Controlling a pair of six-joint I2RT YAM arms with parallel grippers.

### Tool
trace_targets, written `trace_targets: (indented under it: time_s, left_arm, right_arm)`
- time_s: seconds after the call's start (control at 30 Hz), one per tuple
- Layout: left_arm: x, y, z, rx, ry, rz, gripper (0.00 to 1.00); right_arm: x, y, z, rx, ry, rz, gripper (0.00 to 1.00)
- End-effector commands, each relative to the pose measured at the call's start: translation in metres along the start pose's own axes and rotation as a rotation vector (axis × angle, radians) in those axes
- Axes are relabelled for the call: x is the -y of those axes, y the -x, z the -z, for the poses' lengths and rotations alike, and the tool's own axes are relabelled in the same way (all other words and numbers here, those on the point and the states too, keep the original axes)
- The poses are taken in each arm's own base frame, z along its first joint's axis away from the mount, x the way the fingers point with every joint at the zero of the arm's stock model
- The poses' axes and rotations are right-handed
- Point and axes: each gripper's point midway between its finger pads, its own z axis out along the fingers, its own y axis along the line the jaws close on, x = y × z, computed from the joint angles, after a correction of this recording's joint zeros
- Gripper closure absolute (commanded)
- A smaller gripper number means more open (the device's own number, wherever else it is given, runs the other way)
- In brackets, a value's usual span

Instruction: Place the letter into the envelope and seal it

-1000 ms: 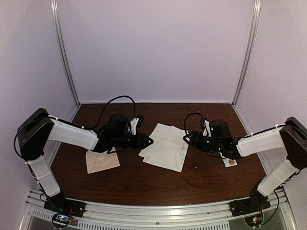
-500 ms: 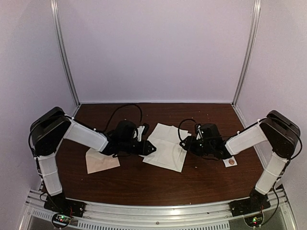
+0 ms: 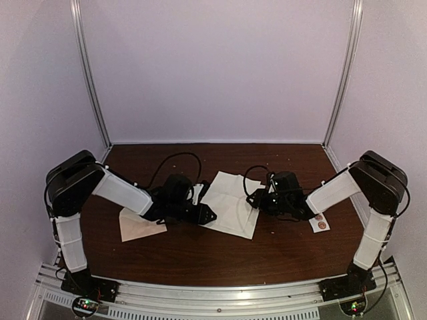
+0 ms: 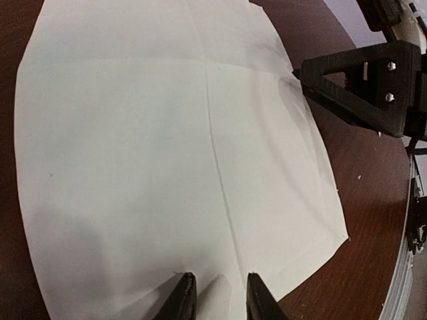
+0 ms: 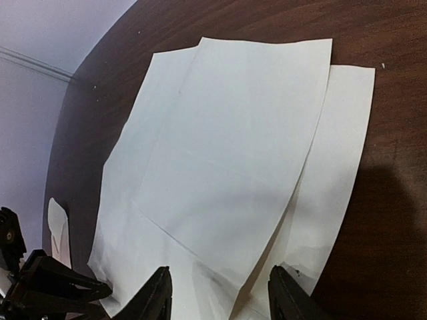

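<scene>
**A:** Where is the paper?

**B:** The large off-white creased paper letter (image 3: 230,203) lies on the dark brown wooden table (image 3: 200,260). One panel is folded over the rest, so a strip of the lower layer shows along one side.

**A:** And the arms?

**B:** One is at each side of the letter. The left tool (image 4: 220,293) is low at the letter's edge on the left arm's side. Its two fingers stand a narrow gap apart, and flat paper shows between them. I see nothing pinched.

**A:** The other one?

**B:** The right tool (image 5: 220,293) is at the opposite edge of the letter. Its fingers are spread wide, and a corner of the folded panel lies between them. They are not clamped on it. From the left wrist view its tip reaches the letter's far edge.

**A:** What about the small one?

**B:** The small cream-tan paper envelope (image 3: 140,225) lies beyond the letter's left-arm edge, apart from it, partly hidden under the left arm. I cannot tell how its flap lies.

**A:** Anything else?

**B:** A white sticker strip (image 3: 320,223) with round stickers lies past the letter's other edge, beside the right arm.
</scene>
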Motion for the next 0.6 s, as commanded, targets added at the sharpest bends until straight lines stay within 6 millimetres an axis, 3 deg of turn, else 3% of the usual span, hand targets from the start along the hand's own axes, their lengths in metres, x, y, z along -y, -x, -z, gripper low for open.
trace_targets:
  time_s: [0.0,0.13,0.33,0.43,0.57]
  left_arm:
    - [0.004,-0.022,-0.006,-0.046,0.001,-0.042,0.75]
    - [0.012,-0.044,-0.007,-0.09,-0.009,-0.037,0.76]
    - [0.049,-0.075,-0.01,-0.135,-0.095,-0.02,0.77]
    - [0.073,-0.08,-0.01,-0.134,-0.142,-0.021,0.78]
    - [0.101,-0.068,0.0,-0.097,-0.188,-0.02,0.77]
  right_arm:
    - [-0.013,0.003,-0.007,0.002,0.041,0.004,0.5]
    - [-0.017,0.002,-0.008,-0.006,0.06,0.014,0.5]
    - [-0.025,-0.003,-0.007,-0.036,0.101,0.033,0.5]
    - [-0.029,-0.004,-0.003,-0.043,0.118,0.041,0.5]
    - [-0.031,-0.001,0.008,-0.033,0.11,0.065,0.5]
